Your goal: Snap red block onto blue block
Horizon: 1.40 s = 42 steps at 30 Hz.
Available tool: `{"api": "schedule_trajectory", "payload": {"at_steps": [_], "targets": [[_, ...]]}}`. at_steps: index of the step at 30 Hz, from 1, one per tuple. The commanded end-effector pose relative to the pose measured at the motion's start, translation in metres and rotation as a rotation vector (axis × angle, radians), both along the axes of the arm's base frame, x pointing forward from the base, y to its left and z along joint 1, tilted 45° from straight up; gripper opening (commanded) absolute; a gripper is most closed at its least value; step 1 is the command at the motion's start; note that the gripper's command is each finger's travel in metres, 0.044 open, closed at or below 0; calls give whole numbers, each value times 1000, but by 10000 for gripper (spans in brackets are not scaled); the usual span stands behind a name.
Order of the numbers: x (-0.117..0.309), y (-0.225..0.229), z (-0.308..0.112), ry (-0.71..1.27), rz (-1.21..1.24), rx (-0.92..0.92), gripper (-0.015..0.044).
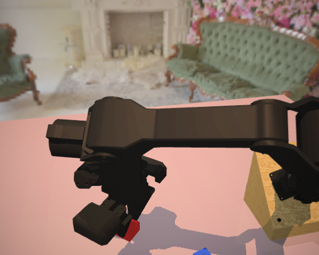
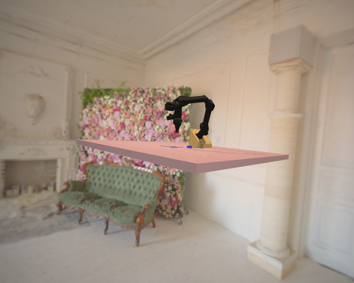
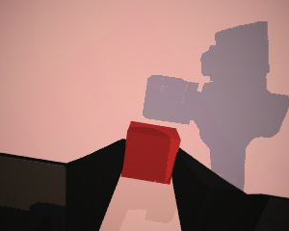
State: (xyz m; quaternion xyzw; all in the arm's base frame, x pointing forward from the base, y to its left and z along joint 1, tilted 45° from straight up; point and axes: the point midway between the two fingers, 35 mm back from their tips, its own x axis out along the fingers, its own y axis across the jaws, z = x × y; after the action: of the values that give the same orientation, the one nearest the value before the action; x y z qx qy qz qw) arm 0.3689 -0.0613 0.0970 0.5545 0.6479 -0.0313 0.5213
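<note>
Between the fingers: red block (image 1: pixel 133 230) (image 2: pixel 176 132) (image 3: pixel 148 155); gripped; above tabletop (image 1: pixel 198 175) (image 2: pixel 134 150) (image 3: pixel 63 72)

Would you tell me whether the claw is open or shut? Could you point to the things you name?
Shut on the red block (image 1: pixel 133 230) (image 2: pixel 176 132) (image 3: pixel 146 155): both fingers of the claw (image 1: pixel 128 229) (image 2: pixel 176 131) (image 3: pixel 149 149) press its sides.

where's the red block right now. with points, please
The red block (image 1: pixel 133 229) (image 2: pixel 176 132) (image 3: pixel 146 156) is clamped between the gripper's fingers, held above the pink table (image 1: pixel 209 170) (image 2: pixel 134 149) (image 3: pixel 63 72); exterior view shows it left of the blue block (image 1: pixel 202 252) (image 2: pixel 189 147).

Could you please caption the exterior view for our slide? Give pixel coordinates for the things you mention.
The gripper (image 2: pixel 176 131) holds the red block (image 2: pixel 176 132) above the pink tabletop (image 2: pixel 134 149), the blue block (image 2: pixel 189 147) resting below.
</note>
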Motion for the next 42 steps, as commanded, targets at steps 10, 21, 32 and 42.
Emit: {"api": "schedule_trajectory", "payload": {"at_steps": [10, 21, 32, 42], "targets": [[-33, 19, -4, 105, -107, 19, 0], [-65, 36, -12, 199, -202, 41, 0], [-97, 56, -20, 292, -297, 63, 0], [-127, 72, -32, 378, -384, 83, 0]]}}
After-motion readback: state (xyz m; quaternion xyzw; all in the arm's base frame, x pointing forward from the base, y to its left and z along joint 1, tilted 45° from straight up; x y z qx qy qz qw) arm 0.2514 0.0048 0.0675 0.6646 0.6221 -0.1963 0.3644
